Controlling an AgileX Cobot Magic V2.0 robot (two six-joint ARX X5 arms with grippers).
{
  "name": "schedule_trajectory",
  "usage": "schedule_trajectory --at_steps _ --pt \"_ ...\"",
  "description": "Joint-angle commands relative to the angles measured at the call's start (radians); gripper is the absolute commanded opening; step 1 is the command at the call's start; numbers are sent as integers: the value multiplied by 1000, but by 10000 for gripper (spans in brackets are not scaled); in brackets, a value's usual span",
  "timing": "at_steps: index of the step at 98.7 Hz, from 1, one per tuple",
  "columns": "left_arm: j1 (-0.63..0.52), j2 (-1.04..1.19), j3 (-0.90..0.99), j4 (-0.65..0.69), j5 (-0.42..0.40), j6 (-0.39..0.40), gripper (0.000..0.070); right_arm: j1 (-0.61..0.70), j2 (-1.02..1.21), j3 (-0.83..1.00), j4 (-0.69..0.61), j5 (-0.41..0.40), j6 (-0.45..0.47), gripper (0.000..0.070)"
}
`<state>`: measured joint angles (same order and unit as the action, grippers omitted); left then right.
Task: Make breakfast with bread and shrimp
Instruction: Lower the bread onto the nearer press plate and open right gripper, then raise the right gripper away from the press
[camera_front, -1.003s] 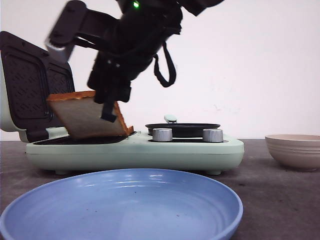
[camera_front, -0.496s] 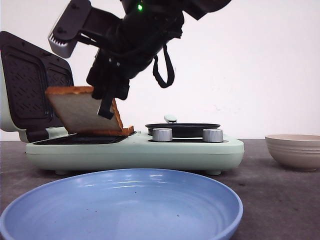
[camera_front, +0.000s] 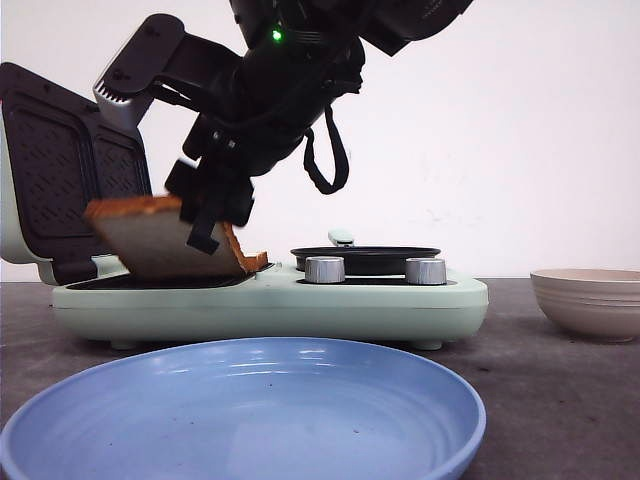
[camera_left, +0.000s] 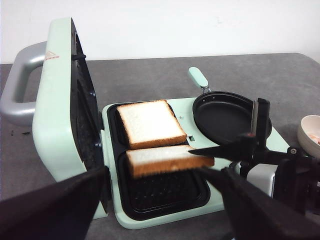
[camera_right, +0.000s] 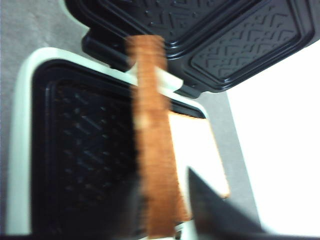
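Two bread slices were in view: one lay flat in the far well of the mint sandwich maker (camera_left: 200, 200), the other slice (camera_front: 160, 240) hung tilted over the near empty well, clamped edge-on between the fingers of the right gripper (camera_front: 207, 215). The left gripper (camera_left: 160, 200) stood spread and empty, high above the table (camera_front: 560, 400). One blue plate (camera_front: 240, 410), one beige bowl (camera_front: 590, 300) and two knobs showed.
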<state>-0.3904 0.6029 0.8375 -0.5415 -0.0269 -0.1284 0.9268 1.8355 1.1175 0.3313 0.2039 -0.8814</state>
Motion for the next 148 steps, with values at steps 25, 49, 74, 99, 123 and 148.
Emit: schedule_trajectory --at_steps 25,49,74,99,123,148 --pt "-5 4 8 11 1 11 431 38 19 18 -17 11 34 501" --pt "-5 4 8 11 1 11 431 38 14 44 -124 14 66 501" --pt "-5 4 8 11 1 11 431 16 14 165 -316 -24 168 501" --pt "-5 4 8 11 2 11 431 -22 15 261 -505 -109 202 501" --pt "-5 4 8 11 2 11 431 -22 15 262 -522 -98 238 500" --pt "-5 4 8 10 2 11 431 -22 -20 304 -519 -38 384 493"
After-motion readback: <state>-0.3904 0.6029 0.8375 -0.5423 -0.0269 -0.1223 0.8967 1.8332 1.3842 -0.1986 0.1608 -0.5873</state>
